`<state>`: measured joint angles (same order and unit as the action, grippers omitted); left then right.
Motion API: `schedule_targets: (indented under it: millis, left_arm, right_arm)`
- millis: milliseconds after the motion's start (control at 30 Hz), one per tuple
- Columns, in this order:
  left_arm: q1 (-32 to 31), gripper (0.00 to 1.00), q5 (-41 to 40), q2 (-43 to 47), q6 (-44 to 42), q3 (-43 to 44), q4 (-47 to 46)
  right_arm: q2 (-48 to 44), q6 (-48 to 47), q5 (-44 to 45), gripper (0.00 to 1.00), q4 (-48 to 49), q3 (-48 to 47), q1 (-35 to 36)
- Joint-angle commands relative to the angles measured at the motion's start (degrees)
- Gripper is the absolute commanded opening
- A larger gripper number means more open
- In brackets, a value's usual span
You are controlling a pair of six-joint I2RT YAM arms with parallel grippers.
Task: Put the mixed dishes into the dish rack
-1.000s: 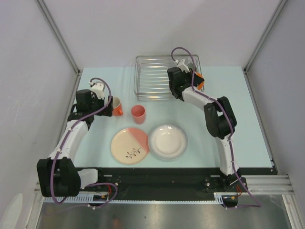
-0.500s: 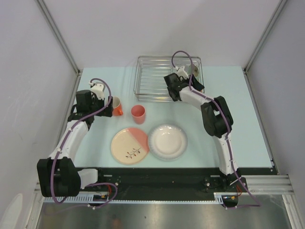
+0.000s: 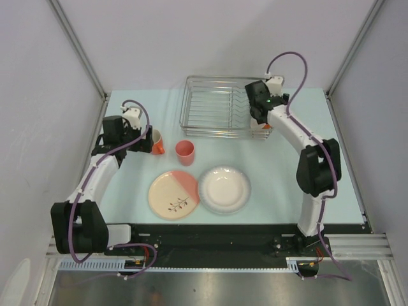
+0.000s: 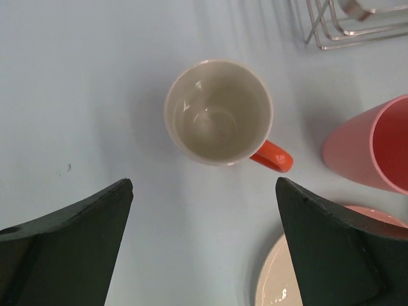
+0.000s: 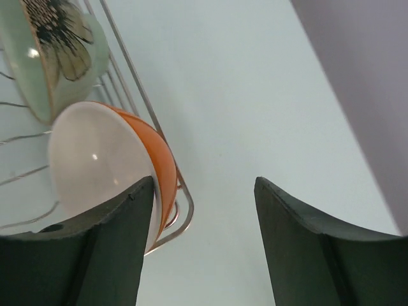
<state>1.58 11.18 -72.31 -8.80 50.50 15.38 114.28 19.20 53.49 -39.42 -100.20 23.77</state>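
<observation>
Overhead view first: the left gripper hangs just beside the orange mug, which stands on the table. Beyond the mug on its far side is the pink cup. The cream-and-pink plate and white plate lie touching each other, nearer the arm bases. The right gripper sits at the right end of the dish rack.

Left wrist view: the fingers are spread wide with nothing between them. The mug is upright ahead of them and roughly centred in the gap. Its handle points toward the right finger and the cup. I judge the step in hand to be picking up the mug. A good grasp would come straight forward and down so the pads close across the mug's body, clear of the handle. The right finger needs care, since the cup stands near that side and could be nudged.

Right wrist view: these fingers are also parted and empty, with bare table ahead of them. Off the left finger's side, the green bowl and an orange-sided bowl with a white inside lean in the rack's end. That arm would do well to stay away from the wire while the mug comes over.
</observation>
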Motion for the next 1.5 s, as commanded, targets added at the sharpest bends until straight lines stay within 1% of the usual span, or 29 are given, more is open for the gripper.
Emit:
schedule_targets:
  millis: [0, 167, 400, 433, 533, 667, 700, 767, 800, 833, 867, 1067, 1133, 1167, 1400, 1467]
  left_arm:
    - [0.35, 1.0, 4.11, -1.25, 1.85, 6.35, -0.44]
    - [-0.53, 1.0, 4.64, -2.65, 2.12, 9.35, 0.35]
    - [-1.06, 1.0, 4.64, -3.01, 2.29, 10.41, -0.08]
    - [-2.71, 0.99, 4.29, -3.27, 2.29, 10.58, -0.34]
    - [-4.83, 1.0, 2.36, -5.46, 2.03, 12.25, -1.31]
    - [-6.85, 1.0, 0.78, -8.98, 2.12, 16.2, -0.44]
    - [-7.29, 1.0, 0.51, -9.51, 2.2, 17.34, -0.17]
    - [-8.69, 1.0, 0.07, -9.95, 2.21, 17.7, -0.43]
    - [-9.23, 1.0, -0.19, -10.04, 2.21, 17.7, -0.52]
    - [-10.19, 1.0, -0.63, -10.04, 2.12, 17.62, -0.78]
    - [-10.72, 1.0, -0.81, -10.21, 1.94, 17.7, -0.7]
    - [-12.92, 1.0, -2.39, -11.09, 1.59, 17.88, -1.05]
    - [-13.53, 1.0, -3.09, -11.45, 1.5, 17.97, -1.14]
    - [-13.8, 1.0, -3.27, -11.88, 1.15, 18.05, -1.31]
    - [-15.82, 1.0, -4.41, -14.17, 0.98, 19.46, -2.46]
    - [-18.35, 1.0, -4.76, -15.4, 0.89, 20.33, -2.19]
  right_arm:
    - [-8.97, 7.95, -8.31, 0.68, -0.75, 3.6, -2.59]
    - [-10.48, 10.15, -13.15, 0.68, -0.22, 10.54, -4.7]
    - [-8.99, 11.03, -14.3, 0.67, -0.31, 13.28, -5.49]
    - [-8.99, 11.64, -14.47, 0.66, -0.48, 13.54, -5.84]
    - [-8.64, 12.53, -14.82, 0.66, -0.31, 14.42, -6.8]
    - [-8.02, 13.84, -14.39, 0.6, -1.62, 15.04, -8.12]
    - [-8.02, 14.37, -13.86, 0.57, -2.84, 15.39, -8.39]
    - [-8.19, 16.03, -13.42, 0.53, -4.34, 16.09, -9.87]
    - [-8.54, 16.56, -13.24, 0.5, -5.74, 16.61, -10.4]
    - [-8.89, 17.44, -12.89, 0.49, -6.45, 18.01, -10.76]
    - [-9.33, 18.67, -12.89, 0.47, -7.42, 18.9, -11.46]
    - [-14.26, 21.22, -14.03, 0.42, -9.61, 26.45, -12.08]
    - [-15.84, 22.19, -14.73, 0.37, -11.11, 28.99, -12.08]
    - [-16.45, 23.24, -15.0, 0.33, -12.6, 29.97, -12.17]
    - [-25.68, 23.43, -16.14, 0.36, -13.23, 40.08, -12.25]
    - [-28.05, 23.08, -17.1, 0.37, -14.01, 42.7, -12.17]
